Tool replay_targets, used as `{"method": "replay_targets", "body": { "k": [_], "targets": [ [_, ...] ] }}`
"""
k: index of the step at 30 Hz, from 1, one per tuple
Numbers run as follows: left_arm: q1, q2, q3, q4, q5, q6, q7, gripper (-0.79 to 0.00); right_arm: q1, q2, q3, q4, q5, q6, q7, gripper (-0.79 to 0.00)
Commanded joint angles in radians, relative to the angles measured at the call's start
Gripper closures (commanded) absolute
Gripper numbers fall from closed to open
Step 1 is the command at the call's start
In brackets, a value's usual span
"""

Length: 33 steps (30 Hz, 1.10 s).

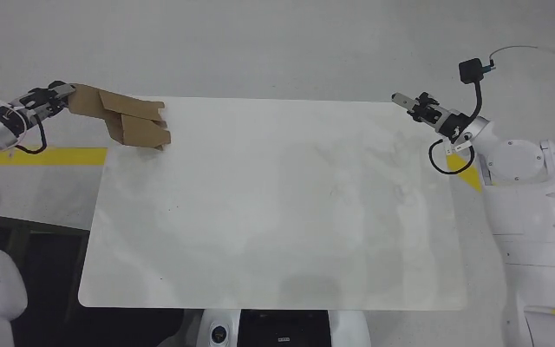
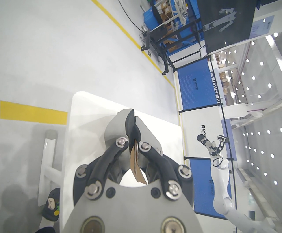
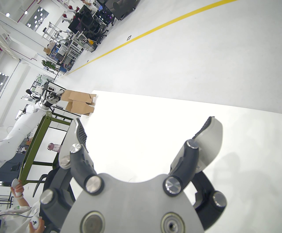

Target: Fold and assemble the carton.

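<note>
Carton (image 1: pixel 130 117) at far-left corner of table (image 1: pixel 277 217)

I work in a big lab hall, like a robot workshop. My white table (image 1: pixel 260 217) stands on a wide pale floor (image 2: pixel 55 44) with yellow lines (image 2: pixel 130 37) painted on it. Blue panels (image 2: pixel 196 88) fence off one side. Far back I see racks with blue bins and brown boxes (image 2: pixel 158 16), a big black screen (image 2: pixel 242 13), desks with chairs (image 3: pixel 88 22) and rows of round lights (image 2: pixel 253 77)

One brown cardboard carton (image 1: pixel 130 121), upper left of the top view. One white table (image 1: pixel 277 225). Two grippers: left gripper (image 1: pixel 64 93) upper left, right gripper (image 1: pixel 401 99) upper right.
</note>
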State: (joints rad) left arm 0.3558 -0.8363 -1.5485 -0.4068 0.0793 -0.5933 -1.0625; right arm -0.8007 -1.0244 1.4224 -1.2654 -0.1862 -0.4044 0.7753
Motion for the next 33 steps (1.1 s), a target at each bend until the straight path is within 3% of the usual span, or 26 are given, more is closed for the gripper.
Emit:
{"method": "replay_targets", "body": {
  "k": [1, 19, 33],
  "targets": [
    [-0.002, -0.01, 0.018, -0.033, -0.011, 0.008, 0.011, 0.0, 0.0, 0.0, 0.0, 0.0, 0.0, 0.0, 0.0, -0.785],
    [-0.034, -0.124, 0.212, -0.249, -0.266, 0.089, 0.02, 0.0, 0.0, 0.0, 0.0, 0.0, 0.0, 0.0, 0.0, -0.785],
    [-0.002, -0.193, 0.353, -0.355, -0.433, 0.05, 0.001, 0.0, 0.0, 0.0, 0.0, 0.0, 0.0, 0.0, 0.0, -0.785]
  ]
}}
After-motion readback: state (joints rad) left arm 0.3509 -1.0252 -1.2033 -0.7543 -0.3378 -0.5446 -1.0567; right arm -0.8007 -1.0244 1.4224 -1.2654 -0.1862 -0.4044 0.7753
